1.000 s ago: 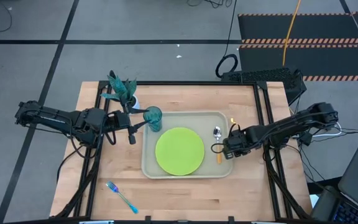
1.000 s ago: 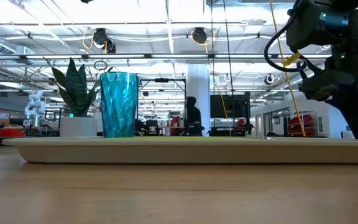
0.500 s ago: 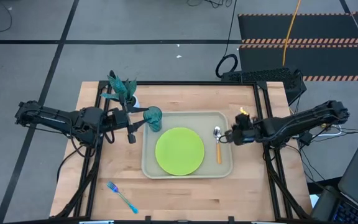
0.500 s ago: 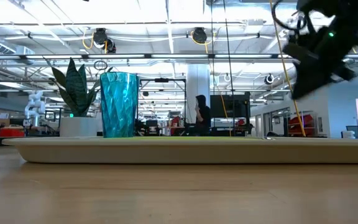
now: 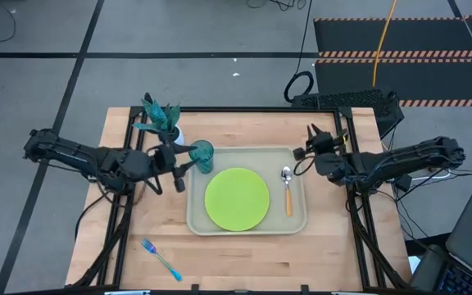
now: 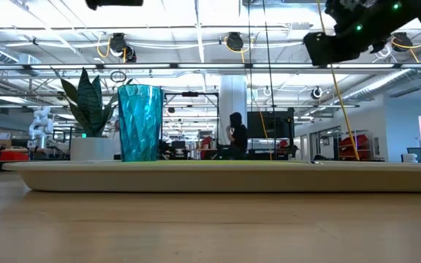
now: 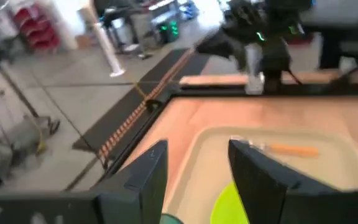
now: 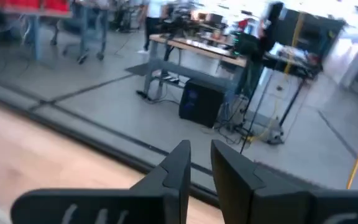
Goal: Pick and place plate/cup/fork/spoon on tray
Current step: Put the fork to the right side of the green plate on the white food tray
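The beige tray point(image 5: 297, 220) lies mid-table. On it rest the lime-green plate point(image 5: 237, 198), the teal cup point(image 5: 202, 156), upright in its far left corner, and the orange-handled spoon point(image 5: 287, 187) along its right side. The fork point(image 5: 161, 258) lies on the wood near the front left. My left gripper point(image 5: 180, 166) is open and empty just left of the cup, looking over the tray point(image 7: 197, 168). My right gripper point(image 5: 304, 141) hangs raised past the tray's far right corner, empty, with a narrow gap between its fingers point(image 8: 199, 165).
A white pot with a green plant point(image 5: 161, 119) stands at the far left, close behind the cup and my left arm. Black frame rails point(image 5: 342, 131) run along the table's far and side edges. Bare wood lies in front of the tray.
My right gripper has drawn away from the spoon's handle, risen and gone toward the table's far right, turning to face outward. The spoon stays lying on the tray. My left gripper has stayed beside the cup.
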Robot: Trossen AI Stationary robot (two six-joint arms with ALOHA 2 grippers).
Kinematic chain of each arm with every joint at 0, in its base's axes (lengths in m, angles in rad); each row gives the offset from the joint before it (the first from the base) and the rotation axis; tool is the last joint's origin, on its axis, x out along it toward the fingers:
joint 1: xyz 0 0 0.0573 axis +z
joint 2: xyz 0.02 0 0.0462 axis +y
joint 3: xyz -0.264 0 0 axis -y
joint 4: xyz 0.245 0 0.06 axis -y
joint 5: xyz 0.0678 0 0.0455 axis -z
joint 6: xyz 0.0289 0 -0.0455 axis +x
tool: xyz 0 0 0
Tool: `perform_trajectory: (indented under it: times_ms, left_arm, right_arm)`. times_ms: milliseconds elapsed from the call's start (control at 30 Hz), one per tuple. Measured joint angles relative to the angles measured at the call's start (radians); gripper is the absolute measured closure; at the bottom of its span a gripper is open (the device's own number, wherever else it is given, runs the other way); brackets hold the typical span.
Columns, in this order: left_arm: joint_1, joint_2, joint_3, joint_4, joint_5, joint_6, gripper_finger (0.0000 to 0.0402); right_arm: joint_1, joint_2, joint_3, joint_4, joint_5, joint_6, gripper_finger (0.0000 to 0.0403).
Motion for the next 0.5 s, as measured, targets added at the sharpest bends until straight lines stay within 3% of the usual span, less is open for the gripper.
perform_trajectory:
  times_ms: [100,233,367,500]
  left_arm:
    - [-0.04,0.007,0.088,-0.164,-0.049,-0.182,0.0229]
    - [-0.133,0.071,0.206,-0.439,-0.021,-0.339,0.0229]
    - [-0.229,0.205,0.33,-0.738,0.049,-0.541,0.0229]
    - [-0.3,0.374,0.461,-0.96,0.246,-0.724,0.0229]
  right_arm:
    - [-0.014,0.007,-0.03,0.058,-0.148,-0.165,0.0346]
    - [-0.035,0.007,-0.084,0.112,-0.342,-0.346,0.0346]
    - [-0.045,0.002,-0.12,0.227,-0.346,-0.445,0.0346]
    - [-0.044,-0.019,-0.126,0.257,-0.351,-0.45,0.0346]
